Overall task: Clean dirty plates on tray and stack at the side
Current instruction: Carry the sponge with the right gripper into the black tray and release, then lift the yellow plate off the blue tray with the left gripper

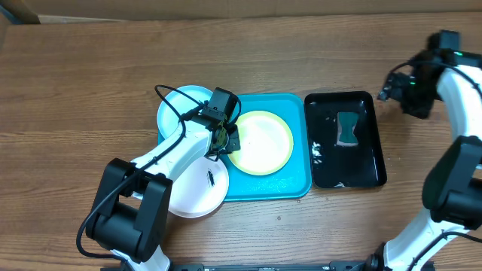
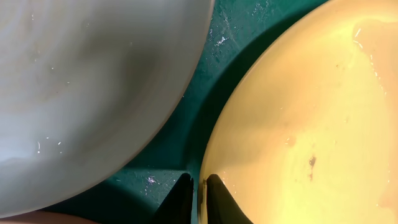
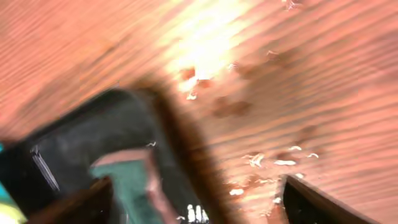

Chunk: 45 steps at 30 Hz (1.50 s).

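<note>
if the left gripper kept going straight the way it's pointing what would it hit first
The yellow-green plate: the left gripper points down at its rim, jaws nearly together astride that edge. The turquoise tray floor lies right beside it, so with depth unclear, it might touch that instead.

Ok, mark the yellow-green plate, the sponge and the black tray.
yellow-green plate [image 1: 260, 141]: overhead view, on its bare middle.
sponge [image 1: 348, 129]: overhead view, on its top face.
black tray [image 1: 363, 164]: overhead view, on its bare floor, nearer the table's front edge than the sponge.
</note>
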### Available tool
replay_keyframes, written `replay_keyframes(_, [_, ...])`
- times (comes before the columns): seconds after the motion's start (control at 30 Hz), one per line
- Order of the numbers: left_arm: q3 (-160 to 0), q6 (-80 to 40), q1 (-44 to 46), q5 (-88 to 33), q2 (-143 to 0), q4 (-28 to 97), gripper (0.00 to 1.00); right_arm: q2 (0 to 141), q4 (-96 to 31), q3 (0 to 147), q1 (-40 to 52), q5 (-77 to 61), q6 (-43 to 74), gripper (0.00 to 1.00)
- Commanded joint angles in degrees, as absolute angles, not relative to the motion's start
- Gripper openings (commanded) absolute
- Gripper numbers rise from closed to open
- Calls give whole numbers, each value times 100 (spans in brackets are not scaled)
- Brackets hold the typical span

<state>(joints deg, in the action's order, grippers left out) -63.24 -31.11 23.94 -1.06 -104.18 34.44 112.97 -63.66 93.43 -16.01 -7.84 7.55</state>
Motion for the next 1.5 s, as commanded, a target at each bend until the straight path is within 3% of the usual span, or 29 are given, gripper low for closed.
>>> replay_keyframes(0.0, [-6313, -2976, 2401, -104, -10549, 3439, 12, 11113, -6434, 9448, -1815, -755, 751, 100])
replay_keyframes(0.8, [-6313, -2958, 2401, -106, -10565, 3437, 16, 11113, -6305, 9448, -1925, -755, 749, 100])
replay_keyframes(1.03, [-6313, -2958, 2401, -108, -10565, 3426, 4, 11113, -6305, 9448, -1925, -753, 749, 100])
replay_keyframes(1.47, [-7590, -2849, 2198, -259, -10368, 4421, 4, 11113, -6305, 9448, -1925, -753, 749, 100])
